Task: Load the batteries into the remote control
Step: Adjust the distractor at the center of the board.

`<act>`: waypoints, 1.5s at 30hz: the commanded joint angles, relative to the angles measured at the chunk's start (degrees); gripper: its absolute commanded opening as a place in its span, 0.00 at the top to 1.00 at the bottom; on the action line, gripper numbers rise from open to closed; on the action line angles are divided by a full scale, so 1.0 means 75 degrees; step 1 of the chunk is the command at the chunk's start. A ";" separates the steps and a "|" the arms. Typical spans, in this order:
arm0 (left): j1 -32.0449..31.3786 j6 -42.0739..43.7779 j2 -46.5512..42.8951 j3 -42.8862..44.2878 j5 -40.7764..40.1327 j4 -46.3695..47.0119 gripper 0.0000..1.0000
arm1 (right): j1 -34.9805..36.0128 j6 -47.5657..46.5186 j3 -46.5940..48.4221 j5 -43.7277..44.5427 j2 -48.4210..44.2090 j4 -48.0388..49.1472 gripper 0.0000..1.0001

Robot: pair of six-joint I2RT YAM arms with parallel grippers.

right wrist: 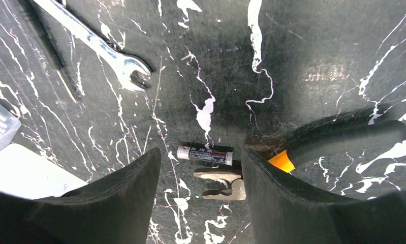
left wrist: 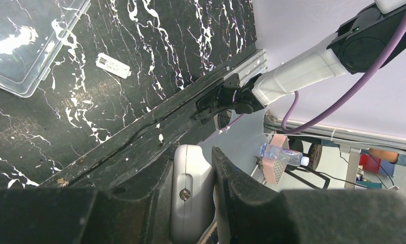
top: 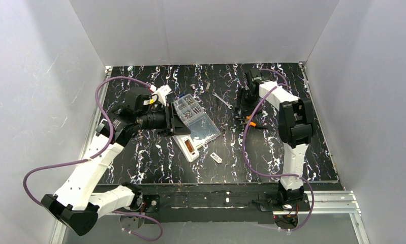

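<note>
Bench, black with white veining, is carrying everything here. The left hand is clamping shut on one end of the slim white rectangular plastic remote control, which is slanting from that hand toward the near edge, just left of the bench's middle, with its recessed compartment facing up; whether it is resting on the bench or raised is not showing. A clear plastic compartment box with its lid folded open is sitting against the remote control's far side, and a small white rectangular plate is lying near the remote control's free end. Toward the far edge, right of centre, the right hand is hanging open, its black fingers standing either side of a slim dark cylindrical battery lying flat on the bench. Grey-jawed pliers with orange-and-black handles are lying just beside the battery, and a silver open-ended wrench is lying between this hand and the box.
</note>
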 commanded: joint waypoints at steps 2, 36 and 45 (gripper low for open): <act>0.0040 -0.0019 -0.0176 -0.0121 0.0308 -0.0175 1.00 | -0.0084 0.0130 -0.0340 -0.0288 -0.0006 -0.0165 0.31; 0.0034 -0.0189 0.0008 -0.0103 0.0412 0.0063 1.00 | 0.0098 -0.0709 -0.1293 -0.0204 -0.1022 -0.0162 0.35; 0.0042 -0.0097 0.0001 -0.0085 0.0391 -0.0037 1.00 | -0.0037 -0.0540 -0.0769 0.0245 -0.0957 0.0063 0.35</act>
